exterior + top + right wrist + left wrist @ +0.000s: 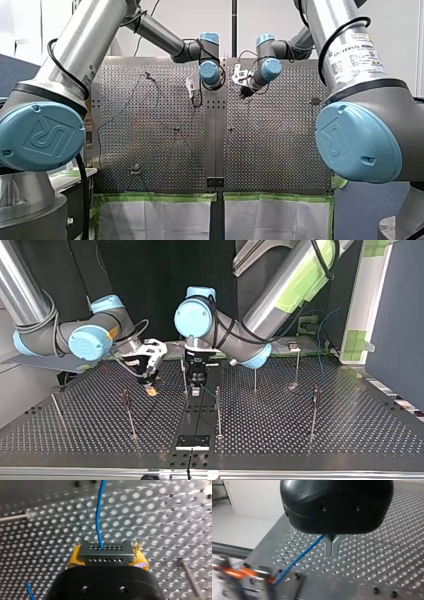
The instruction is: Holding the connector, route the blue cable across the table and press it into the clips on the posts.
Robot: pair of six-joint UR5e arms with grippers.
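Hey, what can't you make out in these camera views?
Left wrist view: whether my left claw grips the blue cable; the claw's own black body covers where they meet.
Left wrist view: the orange shape at the cable's end is too blurred to identify.
Right wrist view: the cable leaves the connector in my right claw, then runs out of frame.
Top view: the clips on the posts are too small to read.

Thin posts [218, 410] stand scattered across the table [350, 430].
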